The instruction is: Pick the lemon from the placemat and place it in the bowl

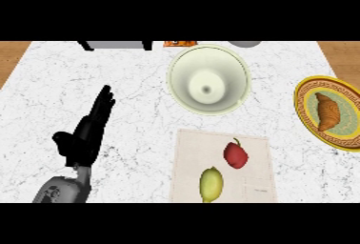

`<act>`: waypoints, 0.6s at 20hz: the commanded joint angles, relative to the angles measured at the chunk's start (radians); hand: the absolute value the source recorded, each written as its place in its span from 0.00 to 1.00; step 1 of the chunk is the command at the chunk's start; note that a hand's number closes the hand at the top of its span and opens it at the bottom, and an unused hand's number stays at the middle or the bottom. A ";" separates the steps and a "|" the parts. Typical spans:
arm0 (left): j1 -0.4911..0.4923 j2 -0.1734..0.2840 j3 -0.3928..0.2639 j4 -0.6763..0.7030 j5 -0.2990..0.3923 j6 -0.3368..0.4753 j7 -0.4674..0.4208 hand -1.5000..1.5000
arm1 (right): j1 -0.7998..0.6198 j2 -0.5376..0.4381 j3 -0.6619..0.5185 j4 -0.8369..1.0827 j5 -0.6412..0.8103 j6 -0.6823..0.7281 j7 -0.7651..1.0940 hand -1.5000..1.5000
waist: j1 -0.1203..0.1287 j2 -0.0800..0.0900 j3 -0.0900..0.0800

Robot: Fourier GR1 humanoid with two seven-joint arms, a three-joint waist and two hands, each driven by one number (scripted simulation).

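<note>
White marble-patterned desk (63,71) seen steeply from above in the head view, the only view given. Near the lower middle, a pale cloth placemat (256,162) lying flat, with the yellow-green lemon (211,185) resting on its near left part, close to the lower edge. Just beyond and to the right of the lemon, on the same placemat, a red pepper (236,154) with a dark stem, close by but apart from the lemon. Past the far edge of the placemat, a cream bowl (209,79), upright, holding nothing visible. At the right edge, a yellow patterned plate (307,97) carrying a croissant (327,112). Along the far edge, parts of a dark-framed grey object, something orange and something grey and round, too cut off to name.

At the left, the left hand (88,131), black, on a grey forearm, fingers straight and apart, pointing up and away, holding nothing, well apart from the placemat. No right hand in view at all.

Judged from this layout: picking step not yet begun, lemon untouched and bowl unfilled. Next move likely calls for bringing a hand over the near left part of the placemat, lowering onto the lemon with fingers spread, and closing round it without nudging the pepper. After that, a lift and a short carry away from the robot to the bowl.
</note>
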 commanded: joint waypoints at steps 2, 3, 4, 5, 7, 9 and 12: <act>-0.081 -0.002 0.053 0.110 0.003 -0.039 -0.034 0.50 | -0.088 0.040 0.012 0.030 -0.077 -0.038 0.020 0.00 | -0.010 0.000 0.003; 0.007 -0.003 0.008 -0.043 -0.016 -0.003 0.040 0.50 | -0.121 0.040 0.025 0.041 -0.092 -0.038 0.049 0.00 | 0.002 -0.001 0.003; -0.028 -0.014 0.044 0.035 0.002 -0.022 0.008 0.50 | -0.097 0.040 0.012 0.028 -0.092 -0.038 0.027 0.00 | 0.000 0.000 0.003; -0.029 -0.004 0.045 0.036 -0.006 -0.037 -0.006 0.50 | -0.097 0.040 0.013 0.032 -0.103 -0.038 0.010 0.00 | -0.001 -0.001 0.003; 0.015 0.020 0.040 -0.099 -0.009 -0.013 0.072 0.50 | -0.187 0.040 0.003 0.063 -0.147 -0.038 0.053 0.00 | 0.008 -0.003 0.004; 0.014 -0.042 0.013 -0.003 -0.038 0.001 -0.003 0.50 | -0.231 0.040 -0.016 0.114 -0.195 -0.038 0.042 0.00 | 0.000 -0.002 0.004; 0.017 -0.033 0.040 0.051 -0.022 -0.048 -0.050 0.50 | -0.203 0.007 -0.042 0.085 -0.253 -0.039 -0.011 0.00 | -0.001 -0.002 0.004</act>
